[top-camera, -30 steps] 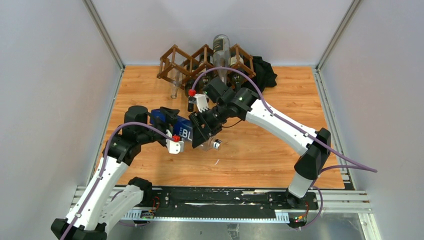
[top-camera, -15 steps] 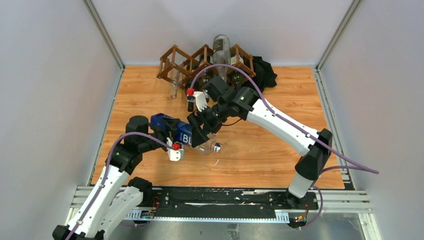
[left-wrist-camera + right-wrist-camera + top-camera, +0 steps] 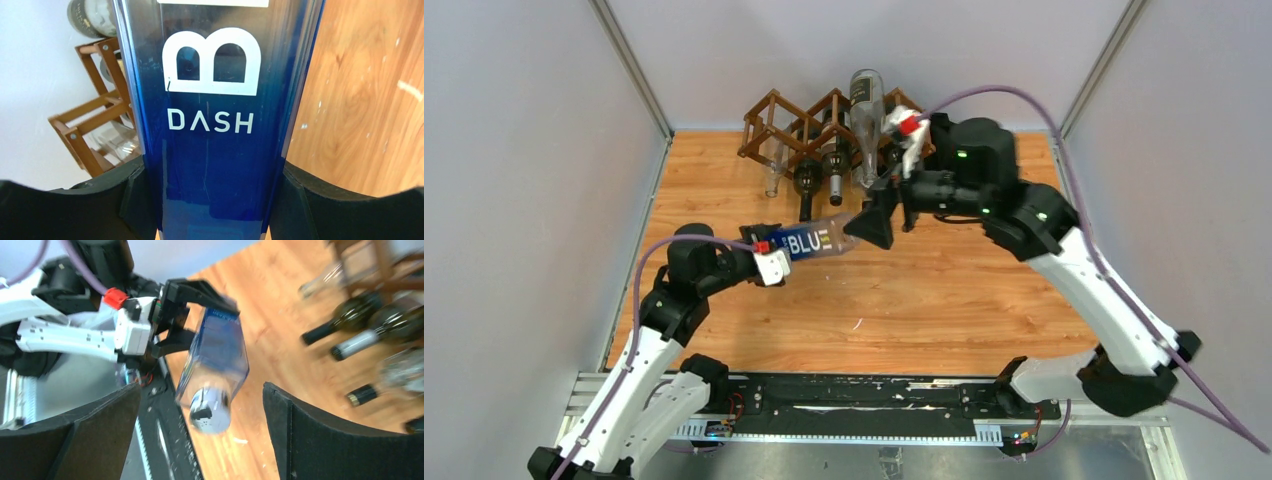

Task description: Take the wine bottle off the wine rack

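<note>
The wine bottle (image 3: pixel 810 241) is blue glass with white lettering and a clear neck end. My left gripper (image 3: pixel 769 254) is shut on its body and holds it roughly level above the table, off the wine rack (image 3: pixel 773 116). In the left wrist view the bottle (image 3: pixel 215 125) fills the gap between both black fingers (image 3: pixel 134 196). My right gripper (image 3: pixel 880 212) stands open just past the neck end, touching nothing. Its wrist view shows the bottle's (image 3: pixel 217 362) cap end between the wide-apart pads, with the right gripper (image 3: pixel 200 432) clear of it.
The dark brown lattice rack at the back of the table holds a tall clear bottle (image 3: pixel 865 100) and dark bottles (image 3: pixel 834 172) with necks pointing forward. A black cloth (image 3: pixel 956 140) lies behind its right end. Walls close in on both sides.
My left gripper shut on the bottle and stayed in place. The right gripper let go, opened wide and swung away toward the rack's right end.
</note>
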`<act>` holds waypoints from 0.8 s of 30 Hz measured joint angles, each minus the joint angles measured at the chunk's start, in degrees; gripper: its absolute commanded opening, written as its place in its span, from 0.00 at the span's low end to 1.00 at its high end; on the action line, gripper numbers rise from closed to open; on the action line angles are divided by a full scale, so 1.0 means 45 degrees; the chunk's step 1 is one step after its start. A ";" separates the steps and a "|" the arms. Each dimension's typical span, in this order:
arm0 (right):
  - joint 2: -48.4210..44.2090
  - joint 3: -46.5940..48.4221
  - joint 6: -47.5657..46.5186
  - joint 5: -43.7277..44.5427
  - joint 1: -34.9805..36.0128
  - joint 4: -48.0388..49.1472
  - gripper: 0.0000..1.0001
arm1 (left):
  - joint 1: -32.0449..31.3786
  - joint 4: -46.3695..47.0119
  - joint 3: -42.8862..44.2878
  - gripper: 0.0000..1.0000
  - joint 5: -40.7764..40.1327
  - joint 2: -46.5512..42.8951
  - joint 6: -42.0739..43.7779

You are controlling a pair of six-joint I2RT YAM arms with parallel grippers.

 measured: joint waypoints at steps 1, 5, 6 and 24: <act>-0.0505 -0.0121 -0.0053 0.0175 -0.0112 0.0296 0.95 | 0.0000 0.0068 0.0199 0.00 -0.0049 0.0117 -0.0656; -0.2171 -0.0146 -0.0131 0.0481 -0.0801 0.1321 0.95 | 0.0000 0.0369 0.1321 0.00 -0.0311 0.0690 -0.3837; -0.2429 -0.0131 -0.0136 0.0476 -0.0937 0.1511 0.95 | 0.0000 0.0452 0.1627 0.00 -0.0330 0.0855 -0.4614; -0.1001 -0.2365 0.1146 -0.3531 -0.1234 0.4770 0.96 | 0.0000 0.2521 0.3701 0.00 0.4517 0.2909 -1.4970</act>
